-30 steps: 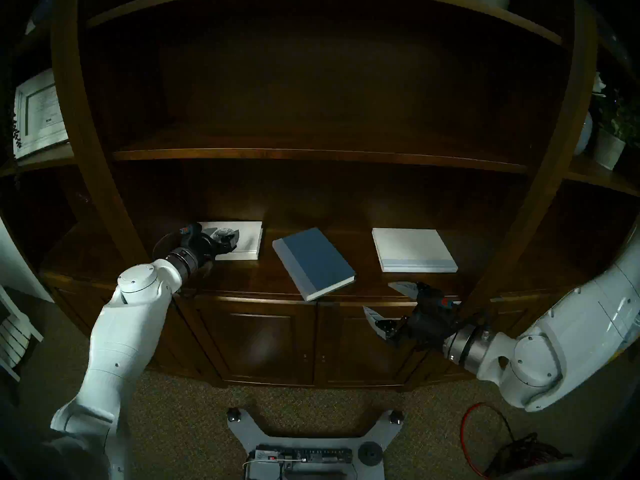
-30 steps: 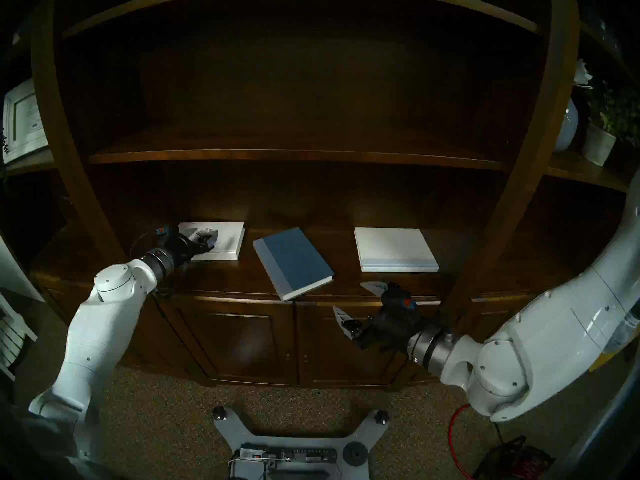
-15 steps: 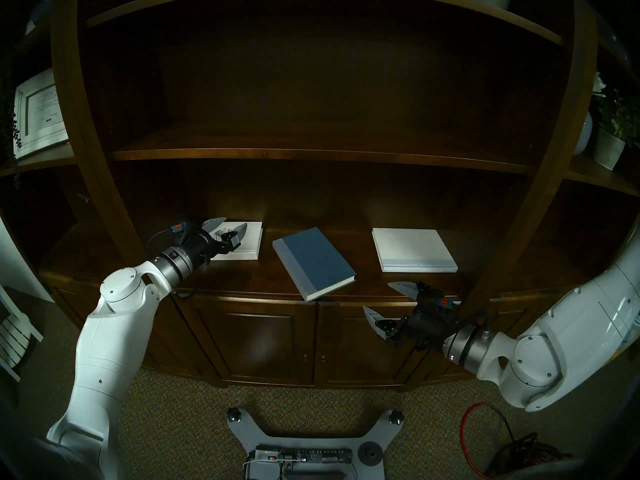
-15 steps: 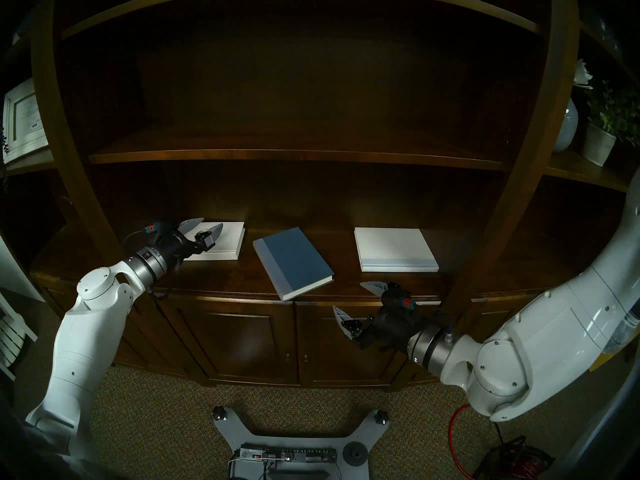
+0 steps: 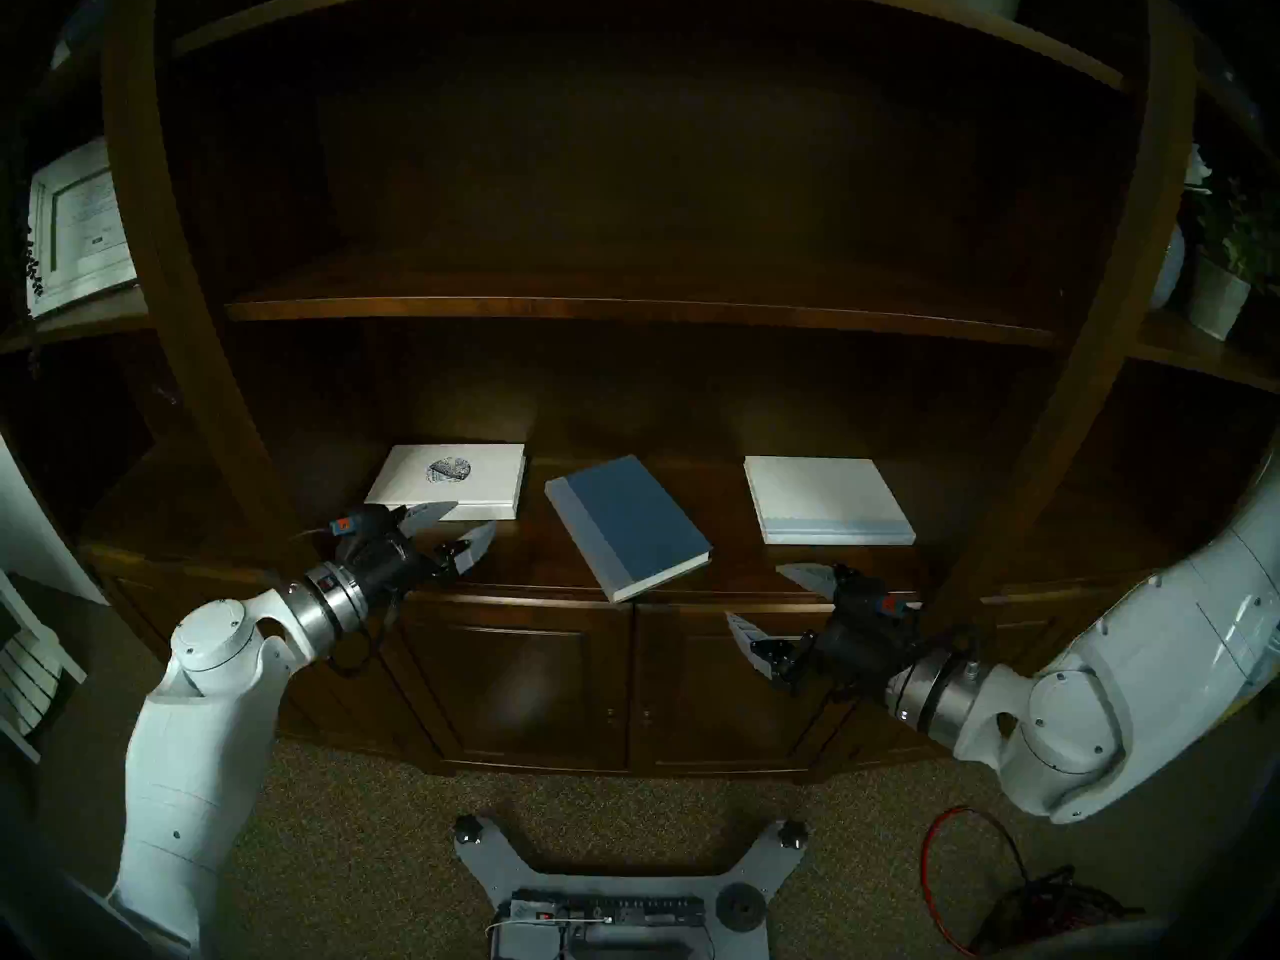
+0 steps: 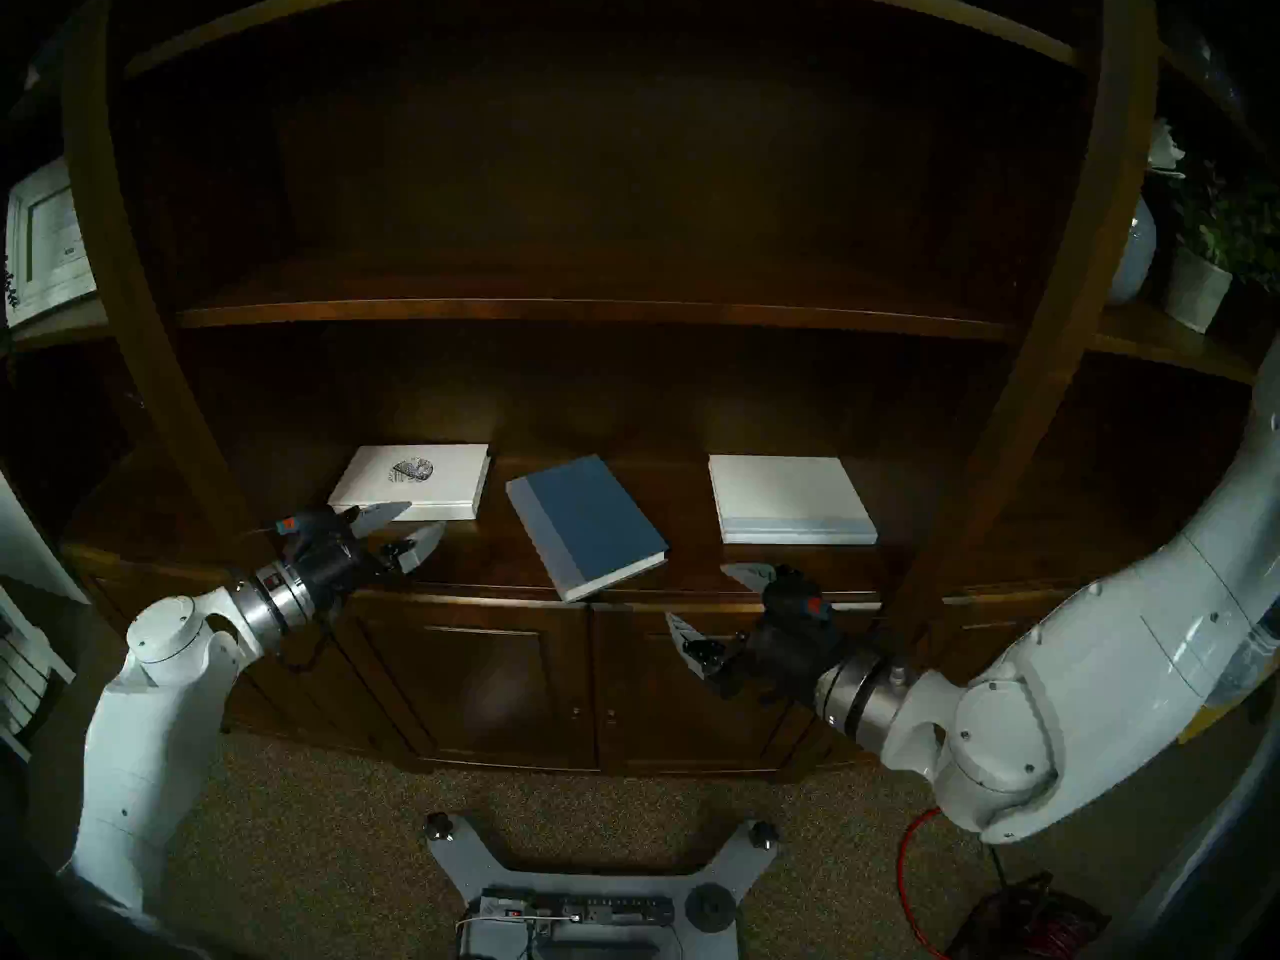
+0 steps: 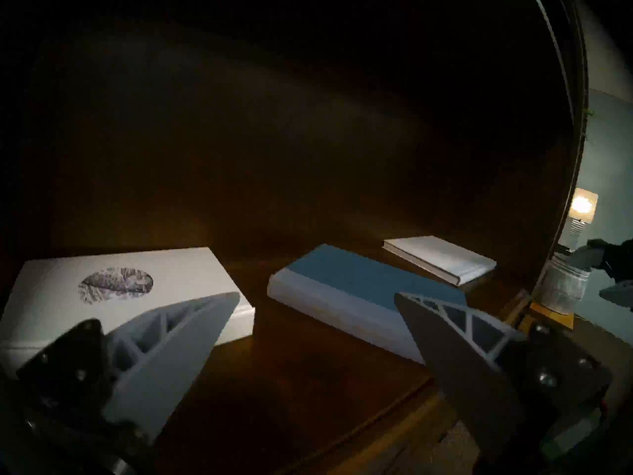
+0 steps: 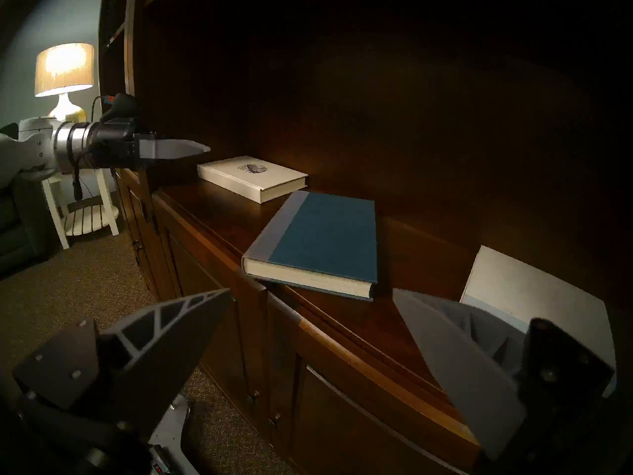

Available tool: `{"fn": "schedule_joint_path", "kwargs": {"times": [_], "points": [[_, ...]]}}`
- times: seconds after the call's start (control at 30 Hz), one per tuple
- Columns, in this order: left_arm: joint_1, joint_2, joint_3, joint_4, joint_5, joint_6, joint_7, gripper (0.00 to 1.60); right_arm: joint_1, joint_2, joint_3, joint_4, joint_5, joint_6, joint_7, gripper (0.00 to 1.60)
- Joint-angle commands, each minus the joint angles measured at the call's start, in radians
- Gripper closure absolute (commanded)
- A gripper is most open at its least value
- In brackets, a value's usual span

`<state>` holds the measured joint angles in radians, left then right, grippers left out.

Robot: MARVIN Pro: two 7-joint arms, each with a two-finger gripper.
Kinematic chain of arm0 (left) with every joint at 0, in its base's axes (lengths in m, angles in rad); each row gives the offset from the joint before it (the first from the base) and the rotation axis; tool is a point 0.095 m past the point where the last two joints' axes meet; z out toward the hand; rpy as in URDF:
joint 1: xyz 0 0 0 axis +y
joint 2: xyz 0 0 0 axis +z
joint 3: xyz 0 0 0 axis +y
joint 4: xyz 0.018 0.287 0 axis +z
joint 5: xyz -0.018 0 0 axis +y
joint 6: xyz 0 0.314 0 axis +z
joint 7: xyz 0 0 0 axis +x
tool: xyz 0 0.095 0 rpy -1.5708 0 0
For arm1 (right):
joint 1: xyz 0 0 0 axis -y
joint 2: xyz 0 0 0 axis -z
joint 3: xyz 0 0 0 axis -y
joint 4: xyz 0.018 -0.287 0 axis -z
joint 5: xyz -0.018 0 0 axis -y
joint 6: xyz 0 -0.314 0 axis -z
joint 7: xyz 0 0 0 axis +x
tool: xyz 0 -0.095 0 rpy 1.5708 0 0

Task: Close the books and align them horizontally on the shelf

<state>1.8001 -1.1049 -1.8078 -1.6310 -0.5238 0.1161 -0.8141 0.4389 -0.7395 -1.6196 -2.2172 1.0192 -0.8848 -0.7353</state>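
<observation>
Three closed books lie flat on the dark wooden shelf (image 5: 526, 567). The white book with the dark emblem (image 5: 450, 480) is at the left and sits square. The blue book (image 5: 627, 526) in the middle is skewed, and its near corner overhangs the front edge. The white book with the pale blue band (image 5: 828, 498) is at the right and sits square. My left gripper (image 5: 474, 515) is open and empty, just in front of the emblem book's near right corner. My right gripper (image 5: 753, 593) is open and empty at the shelf's front edge, below the banded book.
A thinner upper shelf board (image 5: 623, 311) hangs over the books. Curved bookcase posts (image 5: 1004, 522) flank the bay. Cabinet doors (image 5: 519, 674) are below the shelf. A framed certificate (image 5: 76, 224) stands far left and a potted plant (image 5: 1226, 293) far right. A lamp (image 8: 65, 70) stands beside the bookcase.
My left gripper has drawn back from above the emblem book to the shelf's front, still open. The emblem is uncovered. The right arm and the books have not moved.
</observation>
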Motion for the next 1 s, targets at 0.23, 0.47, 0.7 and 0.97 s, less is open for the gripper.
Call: {"fn": "schedule_joint_path", "kwargs": {"times": [0.23,0.47,0.7,0.97], "points": [[0.14,-0.069,-0.075,-0.188,0.065,-0.004,0.11,0.0,0.013,-0.001,0.009,0.002,-0.001,-0.005,0.0,0.0],[0.108,-0.081,-0.075,-0.168,0.065,0.015,0.156,0.0,0.013,-0.001,0.009,0.002,-0.001,-0.005,0.0,0.0],[0.101,-0.078,-0.078,-0.164,0.064,0.022,0.159,0.0,0.013,-0.001,0.009,0.002,-0.001,-0.005,0.0,0.0],[0.101,-0.079,-0.078,-0.165,0.065,0.024,0.162,0.0,0.064,-0.054,0.018,-0.015,0.022,0.014,0.038,0.0]]}}
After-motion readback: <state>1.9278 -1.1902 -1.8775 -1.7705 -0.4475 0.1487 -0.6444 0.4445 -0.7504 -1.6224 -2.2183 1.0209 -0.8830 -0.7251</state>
